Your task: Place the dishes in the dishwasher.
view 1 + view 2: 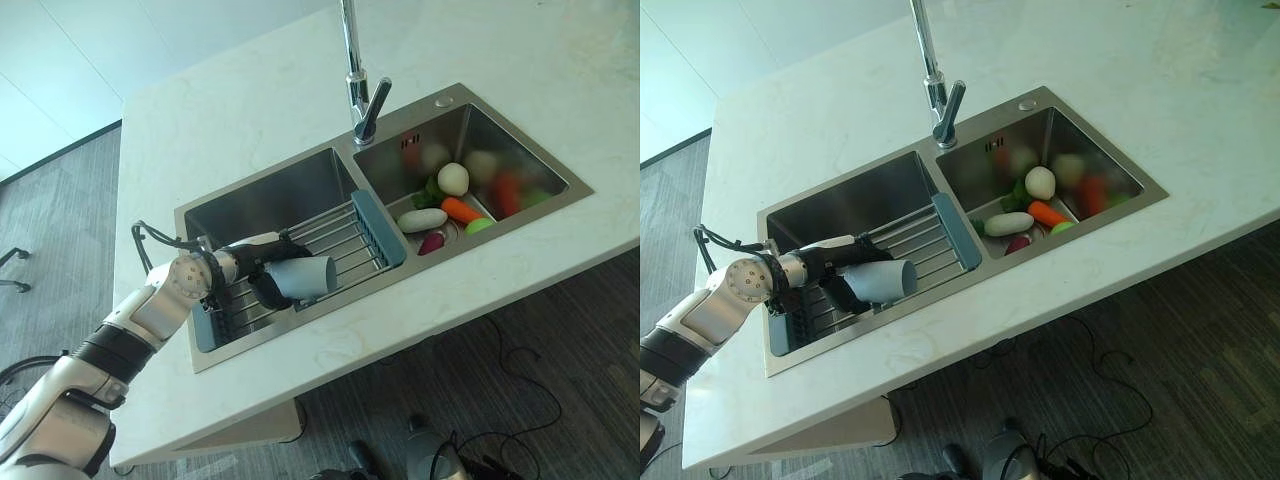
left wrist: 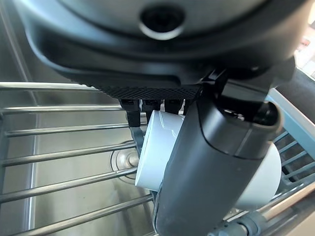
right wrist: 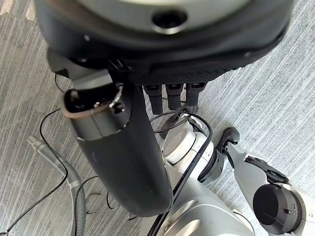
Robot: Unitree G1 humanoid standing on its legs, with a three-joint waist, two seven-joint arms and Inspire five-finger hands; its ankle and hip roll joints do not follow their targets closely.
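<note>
Left robot hand (image 1: 262,268) is open around a pale cup (image 1: 305,278), fingers and thumb not yet closed on it, cup lying on its side on the wire rack (image 1: 345,235) that's sitting across the left basin of the sink (image 1: 260,200). Right robot hand (image 3: 123,147) is hanging idle over the floor, fingers relaxed, holding nothing. Risk, as I'm judging it: cup could be slipping out w/ a sideways grip on a smooth wall, dropping onto the rack bars or into the basin; also thumb catching a bar on lift. Left wrist view is showing thumb reaching across the cup wall and the drain below; eye views are showing veg (image 1: 452,178) in the right basin and the desk (image 1: 250,90) instead
</note>
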